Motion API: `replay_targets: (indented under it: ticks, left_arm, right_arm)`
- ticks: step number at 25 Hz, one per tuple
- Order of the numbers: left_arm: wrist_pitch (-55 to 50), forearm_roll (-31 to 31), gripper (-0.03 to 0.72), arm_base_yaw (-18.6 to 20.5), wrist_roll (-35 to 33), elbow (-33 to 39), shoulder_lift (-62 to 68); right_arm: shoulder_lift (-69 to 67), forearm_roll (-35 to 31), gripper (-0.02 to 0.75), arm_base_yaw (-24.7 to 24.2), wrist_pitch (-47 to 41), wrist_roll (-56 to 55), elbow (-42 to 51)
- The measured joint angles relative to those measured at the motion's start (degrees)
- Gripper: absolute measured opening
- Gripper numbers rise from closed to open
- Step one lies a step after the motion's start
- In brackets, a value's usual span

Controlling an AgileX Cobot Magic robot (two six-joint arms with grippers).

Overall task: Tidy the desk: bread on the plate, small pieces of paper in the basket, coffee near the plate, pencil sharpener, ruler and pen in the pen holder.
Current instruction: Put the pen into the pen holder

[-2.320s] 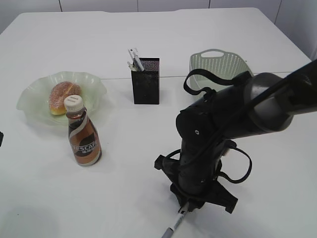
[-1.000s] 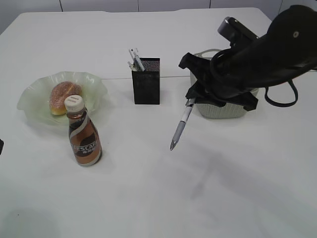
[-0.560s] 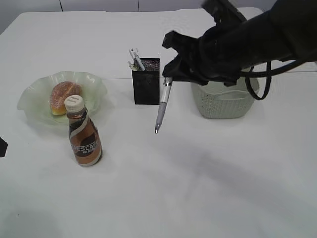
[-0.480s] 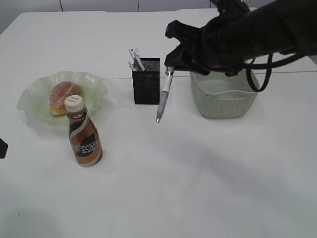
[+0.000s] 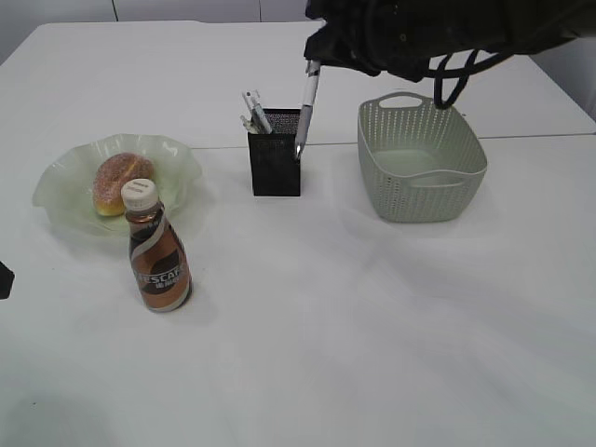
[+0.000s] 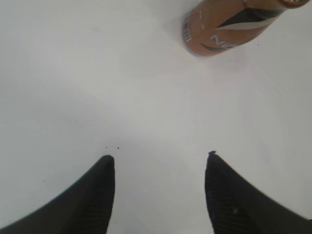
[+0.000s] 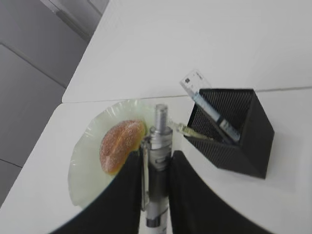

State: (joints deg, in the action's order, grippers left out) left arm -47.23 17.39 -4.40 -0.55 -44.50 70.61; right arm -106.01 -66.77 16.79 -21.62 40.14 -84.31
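My right gripper is shut on a silver pen and holds it tip down, hanging over the right side of the black mesh pen holder. In the right wrist view the pen sits between the jaws, with the holder to the right, a clear ruler standing in it. The bread lies on the pale green plate. The coffee bottle stands in front of the plate. My left gripper is open and empty above bare table, the bottle ahead of it.
A pale green basket stands right of the pen holder, under my right arm. The white table has its far edge behind the holder.
My right gripper picked the pen up from the front of the table and carried it up, back and left, to over the pen holder.
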Motion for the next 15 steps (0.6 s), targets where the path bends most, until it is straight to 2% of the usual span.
replay_targets:
  ticks: [6,10,13,15]
  left_arm:
    - [-0.12,0.00,0.433,0.00,0.00,0.00,0.00]
    - [-0.15,-0.10,0.433,0.00,0.00,0.00,0.00]
    - [-0.24,-0.21,0.433,0.00,0.00,0.00,0.00]
    - [-0.37,-0.21,0.433,0.00,0.00,0.00,0.00]
  right_arm:
    - [-8.81,-3.66,0.101,-3.06,-2.10,6.04,-11.69]
    - [-15.17,-15.58,0.100,-5.39,-5.42,16.62,-18.62]
    - [-19.40,-27.37,0.100,-5.78,-6.38,28.05,-22.19]
    - [-21.70,-32.78,0.100,-5.78,-7.29,34.90,-24.09]
